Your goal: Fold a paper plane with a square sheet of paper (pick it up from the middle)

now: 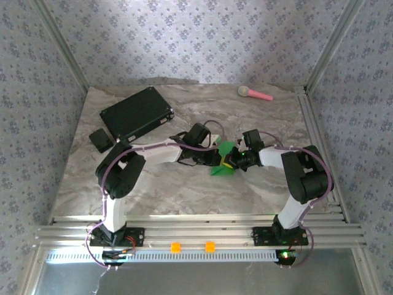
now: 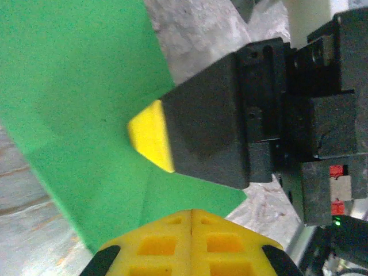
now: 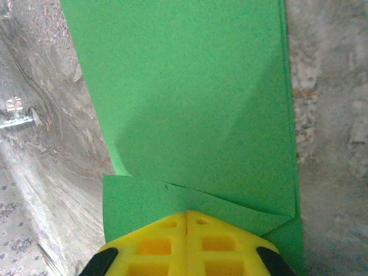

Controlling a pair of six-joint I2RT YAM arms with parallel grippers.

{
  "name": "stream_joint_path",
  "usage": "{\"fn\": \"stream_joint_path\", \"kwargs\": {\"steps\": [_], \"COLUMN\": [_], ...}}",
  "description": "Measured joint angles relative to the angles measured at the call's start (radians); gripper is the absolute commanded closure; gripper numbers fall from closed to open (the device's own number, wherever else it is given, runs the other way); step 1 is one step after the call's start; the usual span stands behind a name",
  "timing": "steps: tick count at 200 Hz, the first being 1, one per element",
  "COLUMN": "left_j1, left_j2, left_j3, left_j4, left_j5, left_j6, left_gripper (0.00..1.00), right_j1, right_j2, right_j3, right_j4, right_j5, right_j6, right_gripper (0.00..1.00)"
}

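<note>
The bright green sheet of paper (image 1: 225,149) is lying on the marble table at its centre, between the two arms. It is partly folded, with creases and an overlapping flap (image 3: 172,198). My left gripper (image 1: 216,161) reaches it from the left. Its yellow fingertips (image 2: 172,227) are pressed together at the paper's (image 2: 75,98) lower edge. My right gripper (image 1: 231,162) comes from the right and is shut on the paper's (image 3: 190,92) folded edge. In the left wrist view one of its black fingers, with a yellow tip (image 2: 150,137), lies on the sheet.
A black rectangular case (image 1: 136,112) lies at the back left, with a small black box (image 1: 101,140) beside it. A pink-handled toy (image 1: 255,93) rests at the back right. Metal rails (image 1: 202,232) run along the near edge, and patterned walls close off three sides.
</note>
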Motion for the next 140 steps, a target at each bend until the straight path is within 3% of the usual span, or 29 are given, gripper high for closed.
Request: {"fn": "stream_joint_path", "kwargs": {"steps": [75,140], "left_j1": [0.034,0.029], "left_j2": [0.098,0.149], "left_j3": [0.035,0.100], "left_j4": [0.006,-0.033], "left_j5": [0.147,0.180], "left_j6": [-0.028,0.003], "left_gripper": [0.94,0.95], "right_j1": [-0.005,-0.006], "right_j2": [0.000,0.000], "right_j3": [-0.001,-0.002], "right_j4": [0.000,0.000], "right_j5": [-0.004,-0.005], "right_j6": [0.000,0.000], "right_gripper": [1.00,1.00]}}
